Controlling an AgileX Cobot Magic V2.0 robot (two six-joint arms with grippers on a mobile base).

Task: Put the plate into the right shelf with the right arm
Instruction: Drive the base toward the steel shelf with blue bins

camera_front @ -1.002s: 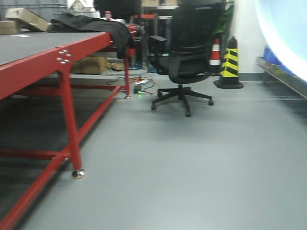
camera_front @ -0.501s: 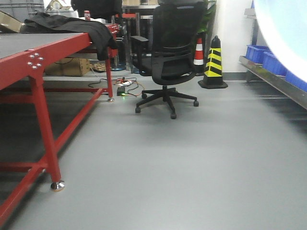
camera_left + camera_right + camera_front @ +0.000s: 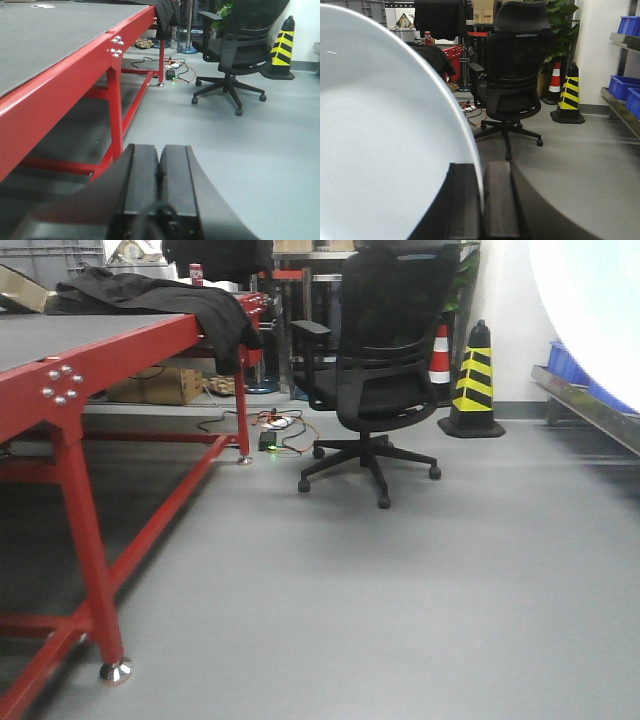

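Right wrist view: plain white glossy plate [image 3: 385,140] pinched between right fingers [image 3: 500,200]

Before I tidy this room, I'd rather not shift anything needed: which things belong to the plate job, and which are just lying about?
Job in hand:
plate, clamped in the right gripper
right shelf with its blue bins

Lying about:
office chair
red-framed table
black jacket
striped cone

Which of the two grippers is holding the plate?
The right gripper: its jaws pinch the rim of the white plate. The left gripper is shut with nothing between its jaws.
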